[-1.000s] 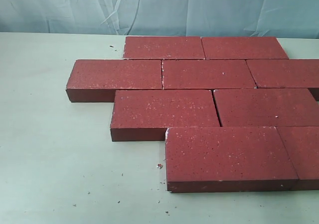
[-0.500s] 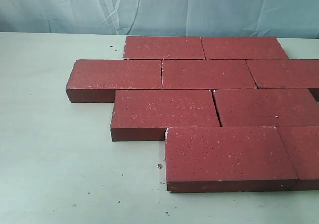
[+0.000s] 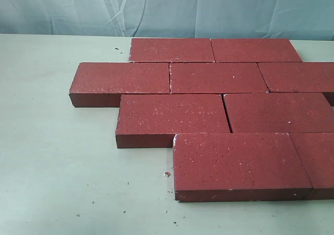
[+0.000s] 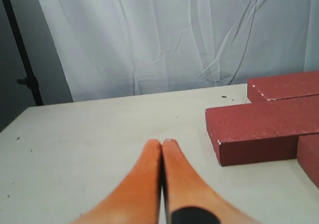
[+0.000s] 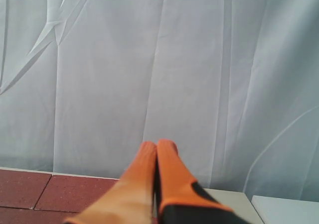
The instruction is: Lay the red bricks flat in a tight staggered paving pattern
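Note:
Several red bricks (image 3: 219, 78) lie flat on the pale table (image 3: 57, 162) in four staggered rows, edge to edge; the nearest row's brick (image 3: 237, 162) sits at the front right. No gripper shows in the exterior view. In the left wrist view my left gripper (image 4: 161, 143) is shut and empty above bare table, with the end of a red brick (image 4: 259, 129) off to one side, apart from it. My right gripper (image 5: 157, 145) is shut and empty, raised before the curtain, with red bricks (image 5: 60, 191) low in that view.
A pale blue curtain (image 3: 167, 8) hangs behind the table. Small crumbs (image 3: 167, 174) lie scattered on the table beside the front brick. A black stand pole (image 4: 20, 50) stands past the table's edge in the left wrist view.

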Available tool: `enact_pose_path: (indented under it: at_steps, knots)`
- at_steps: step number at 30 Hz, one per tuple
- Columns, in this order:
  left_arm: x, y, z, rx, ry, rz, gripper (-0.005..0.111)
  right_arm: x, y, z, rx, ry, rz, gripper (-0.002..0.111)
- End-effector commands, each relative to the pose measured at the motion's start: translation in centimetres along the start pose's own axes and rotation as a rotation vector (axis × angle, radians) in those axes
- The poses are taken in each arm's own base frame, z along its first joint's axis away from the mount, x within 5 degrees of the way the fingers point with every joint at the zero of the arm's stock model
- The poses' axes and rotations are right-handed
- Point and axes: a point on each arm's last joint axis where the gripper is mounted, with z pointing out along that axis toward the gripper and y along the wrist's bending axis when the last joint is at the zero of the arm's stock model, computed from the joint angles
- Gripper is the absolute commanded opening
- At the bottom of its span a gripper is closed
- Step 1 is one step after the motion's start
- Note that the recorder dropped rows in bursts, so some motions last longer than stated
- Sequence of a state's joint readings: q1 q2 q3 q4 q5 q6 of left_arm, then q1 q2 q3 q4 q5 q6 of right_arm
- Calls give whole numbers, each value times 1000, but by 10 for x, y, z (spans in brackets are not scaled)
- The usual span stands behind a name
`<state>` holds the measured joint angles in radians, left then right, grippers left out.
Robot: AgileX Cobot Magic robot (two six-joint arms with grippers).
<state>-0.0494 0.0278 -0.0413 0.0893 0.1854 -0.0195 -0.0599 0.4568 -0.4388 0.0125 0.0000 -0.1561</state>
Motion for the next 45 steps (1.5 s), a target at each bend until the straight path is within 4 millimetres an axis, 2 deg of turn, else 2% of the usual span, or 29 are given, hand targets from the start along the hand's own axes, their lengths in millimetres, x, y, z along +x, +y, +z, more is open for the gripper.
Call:
enact_pose_path:
  at_steps: [1, 4, 41, 45]
  knots:
    - [12, -1, 0, 8, 7, -34, 0, 1, 0, -1, -2, -5, 3, -1]
    - [17, -2, 0, 13, 67, -56, 0, 1, 0, -1, -2, -5, 3, -1]
    - [17, -2, 0, 12, 61, -52, 0, 1, 0, -1, -2, -5, 18, -1]
    - [17, -2, 0, 12, 61, -50, 0, 2, -1, -1, 8, 7, 65, -1]
